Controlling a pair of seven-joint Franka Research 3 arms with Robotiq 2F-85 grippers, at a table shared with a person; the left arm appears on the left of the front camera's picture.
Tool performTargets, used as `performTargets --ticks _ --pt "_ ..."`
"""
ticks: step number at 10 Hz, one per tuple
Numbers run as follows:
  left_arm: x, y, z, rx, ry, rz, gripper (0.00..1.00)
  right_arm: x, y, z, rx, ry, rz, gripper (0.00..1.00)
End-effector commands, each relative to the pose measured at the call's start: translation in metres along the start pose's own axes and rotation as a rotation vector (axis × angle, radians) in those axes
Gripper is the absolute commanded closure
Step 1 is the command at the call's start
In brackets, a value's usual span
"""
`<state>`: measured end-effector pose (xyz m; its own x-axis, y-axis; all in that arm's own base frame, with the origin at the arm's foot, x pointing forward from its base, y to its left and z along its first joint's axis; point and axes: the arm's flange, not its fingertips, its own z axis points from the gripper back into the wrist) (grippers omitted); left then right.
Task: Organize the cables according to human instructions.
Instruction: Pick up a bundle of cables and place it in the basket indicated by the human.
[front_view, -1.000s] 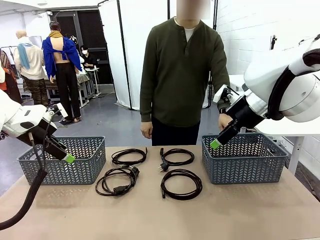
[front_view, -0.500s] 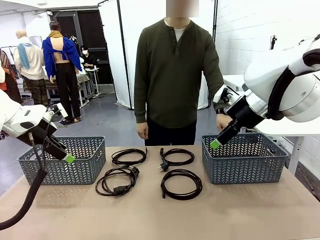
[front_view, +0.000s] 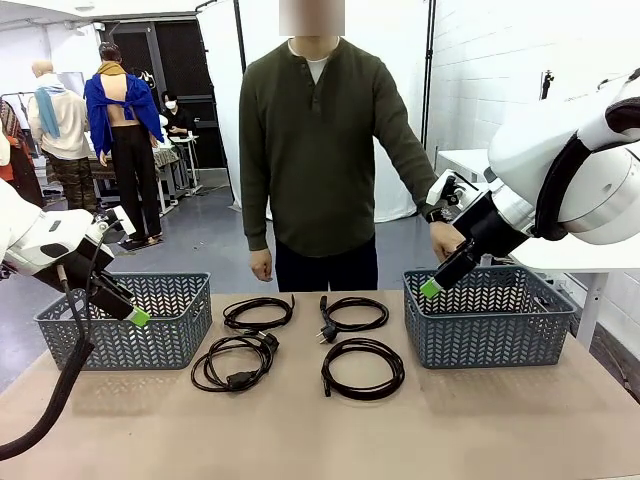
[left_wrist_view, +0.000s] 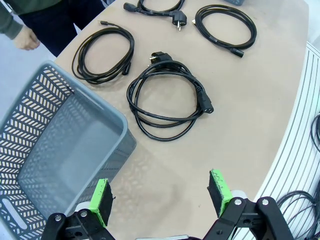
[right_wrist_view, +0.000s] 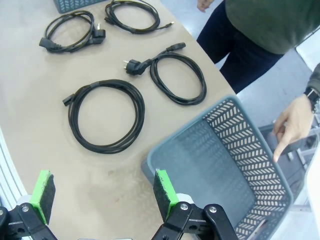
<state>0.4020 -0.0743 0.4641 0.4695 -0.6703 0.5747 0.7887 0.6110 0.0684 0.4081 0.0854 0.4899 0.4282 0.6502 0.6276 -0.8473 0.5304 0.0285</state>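
1. Tan table (front_view: 300, 430) carries a grey bin at each end, the left basket (front_view: 125, 320) and the right basket (front_view: 490, 315), probably as sorting targets. Neither has anything in it.
2. Four cables (front_view: 363, 368) lie between the baskets as separate coils, none overlapping. That spacing should let each be picked up singly.
3. At the far edge stands the person (front_view: 315, 150). One hand (right_wrist_view: 292, 125) points a finger down beside the far rim of the right basket, which reads as an instruction on where a cord goes.
4. The left gripper (left_wrist_view: 160, 192) hangs over bare table with its fingers (left_wrist_view: 100, 200) spread wide, holding and touching nothing. The left basket's corner lies just beyond one finger. One of the cables lies ahead of the gap, well clear of the pads.
5. The right gripper (right_wrist_view: 103, 192) is also spread wide and empty. The right basket's near corner sits just past one of its fingers (right_wrist_view: 164, 192), and another of the cables lies ahead of the gap, apart from both pads.
6. Both arms seem parked beside their baskets, ready to reach, with no cable sorted yet.
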Motion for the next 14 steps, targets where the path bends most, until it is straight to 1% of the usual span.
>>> performTargets --ticks 1,3,5,8,9,10,11,12,14 --pt "-0.001 0.001 0.001 -0.016 -0.012 0.006 0.0 0.012 0.005 -0.003 0.012 0.032 -0.031 0.0" --pt "-0.001 0.001 0.001 -0.016 -0.012 0.006 0.0 0.041 0.017 -0.011 -0.003 0.11 -0.075 0.0" --pt "-0.001 0.001 0.001 -0.016 -0.012 0.006 0.0 0.068 0.033 -0.029 -0.006 0.172 -0.118 0.0" --pt "-0.001 0.001 0.001 -0.016 -0.012 0.006 0.0 0.09 0.049 -0.076 -0.031 0.296 -0.177 0.0" --pt "-0.001 0.001 0.001 -0.016 -0.012 0.006 0.0 0.095 0.054 -0.09 -0.016 0.326 -0.189 0.0" --pt "-0.001 0.001 0.001 -0.016 -0.012 0.006 0.0 0.096 0.061 -0.1 -0.029 0.336 -0.186 0.0" --pt "-0.001 0.001 0.001 -0.016 -0.012 0.006 0.0 0.094 0.064 -0.102 -0.029 0.345 -0.156 0.0" --pt "-0.001 0.001 0.001 -0.016 -0.012 0.006 0.0 0.086 0.061 -0.098 -0.015 0.3 -0.174 0.0" --pt "-0.001 0.001 0.001 -0.016 -0.012 0.006 0.0 0.086 0.061 -0.098 -0.015 0.3 -0.174 0.0"
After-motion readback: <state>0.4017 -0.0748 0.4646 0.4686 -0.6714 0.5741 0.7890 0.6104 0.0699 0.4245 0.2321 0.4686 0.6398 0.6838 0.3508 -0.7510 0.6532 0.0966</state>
